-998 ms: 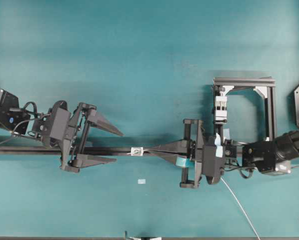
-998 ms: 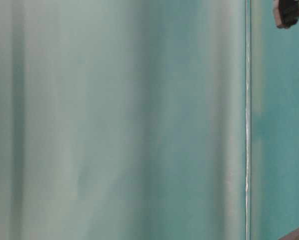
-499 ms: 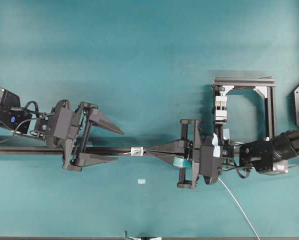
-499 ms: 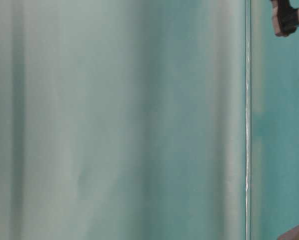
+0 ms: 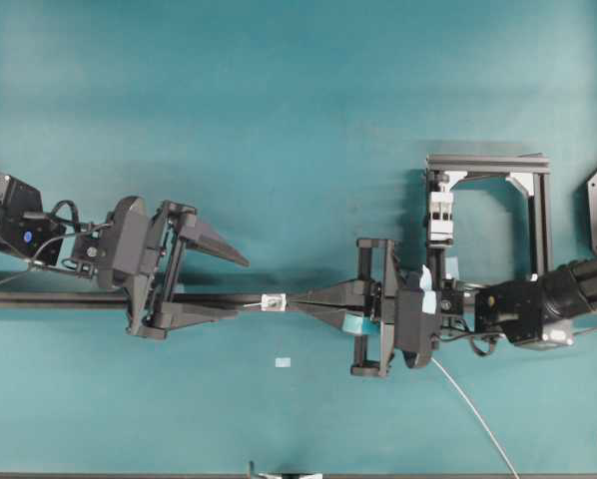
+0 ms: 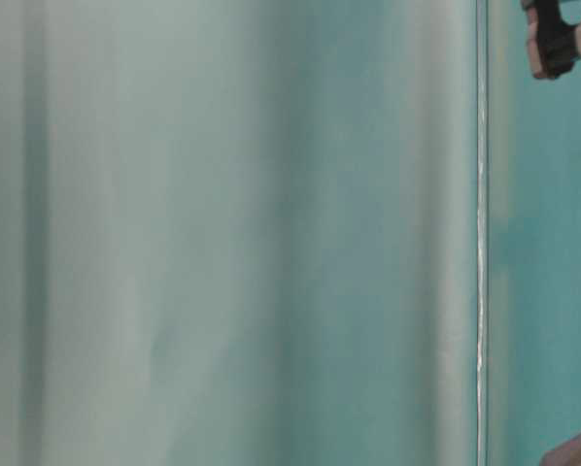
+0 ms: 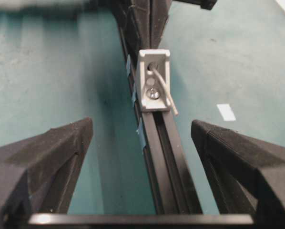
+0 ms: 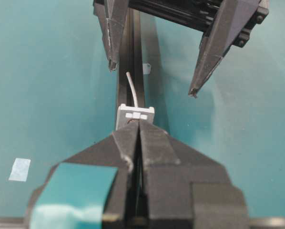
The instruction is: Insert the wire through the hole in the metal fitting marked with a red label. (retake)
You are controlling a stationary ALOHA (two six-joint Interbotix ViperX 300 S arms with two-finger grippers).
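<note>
Already the wire [image 7: 164, 90] pokes out of the hole [image 7: 150, 66] in the metal fitting [image 7: 153, 80], a small whitish bracket sitting on the black rail [image 5: 229, 298] that runs across the teal table [image 5: 298, 120]. Its short silver end curves free beyond the bracket. Behind the fitting, the right gripper [image 8: 138, 125] has its fingers pressed together, tips almost at the bracket. Facing it, the left gripper [image 5: 231, 286] stands spread wide, one finger either side of the rail, apart from the wire end.
</note>
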